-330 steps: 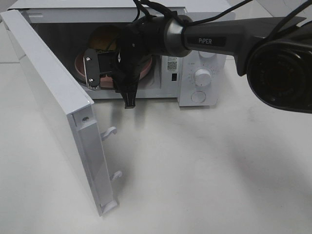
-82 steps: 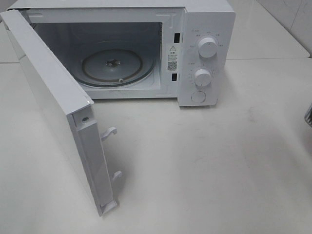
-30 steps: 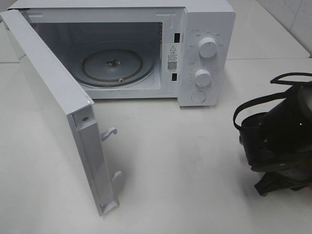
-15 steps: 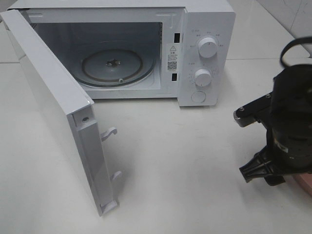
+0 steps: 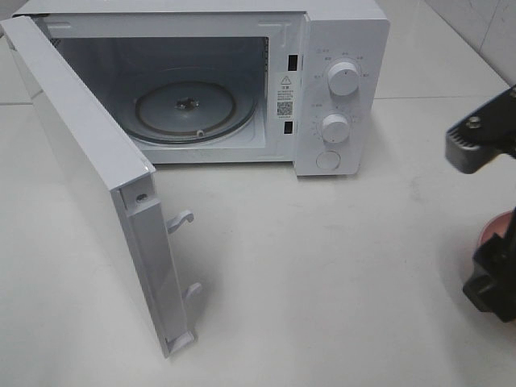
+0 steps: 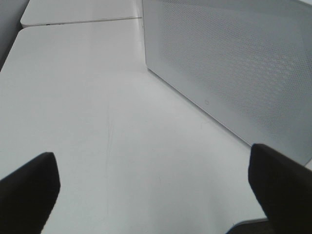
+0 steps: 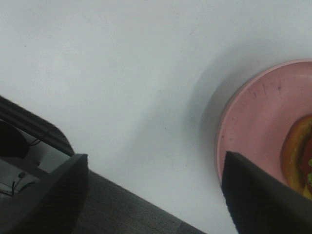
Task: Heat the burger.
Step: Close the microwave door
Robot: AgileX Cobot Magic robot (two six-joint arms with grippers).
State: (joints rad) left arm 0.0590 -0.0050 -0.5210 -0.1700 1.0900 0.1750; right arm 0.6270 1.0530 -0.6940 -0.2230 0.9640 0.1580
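One burger (image 7: 298, 153) sits on one pink plate (image 7: 253, 126) on the table (image 5: 322, 266), well apart from the one microwave (image 5: 339, 81), whose door (image 5: 89, 177) hangs open on an empty turntable (image 5: 193, 109). Both hands are released: the right hand (image 7: 151, 195) spread beside the plate, the left hand (image 6: 156, 180) wide near the door. The risk I see is the right hand catching the plate rim and tipping the burger off.

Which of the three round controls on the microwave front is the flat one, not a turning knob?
The lowest one, the round button at the bottom of the panel. It sits flush, while the upper knob and middle knob stick out with dial marks around them.
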